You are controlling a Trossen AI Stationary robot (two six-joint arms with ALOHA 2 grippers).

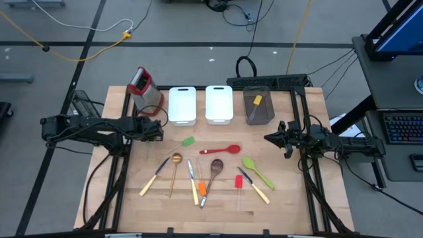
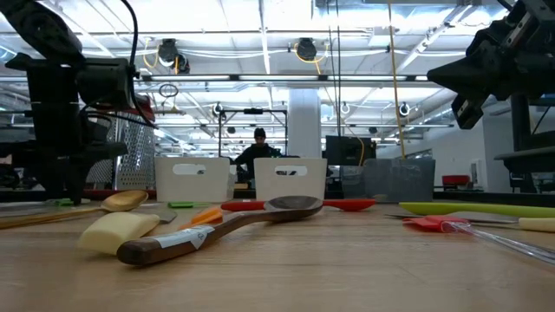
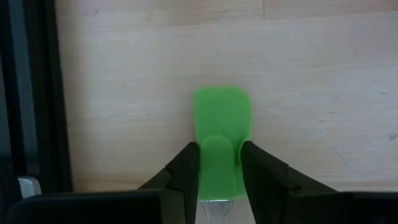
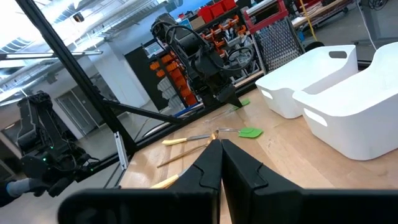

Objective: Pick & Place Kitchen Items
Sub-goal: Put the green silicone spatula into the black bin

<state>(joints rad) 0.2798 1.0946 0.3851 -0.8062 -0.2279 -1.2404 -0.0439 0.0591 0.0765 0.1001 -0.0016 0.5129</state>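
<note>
Where left end effector [image 3: 219, 180] straddles green spatula [image 3: 222, 134], handle hidden.

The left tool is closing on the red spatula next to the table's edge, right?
Not quite. The left tool is closing on the green spatula, not a red one. The left wrist view shows the green blade between its two fingers, next to the table's edge.

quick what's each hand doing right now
Left hand: fingers either side of the green spatula, grip cannot be told.
Right hand: shut, empty.
</note>
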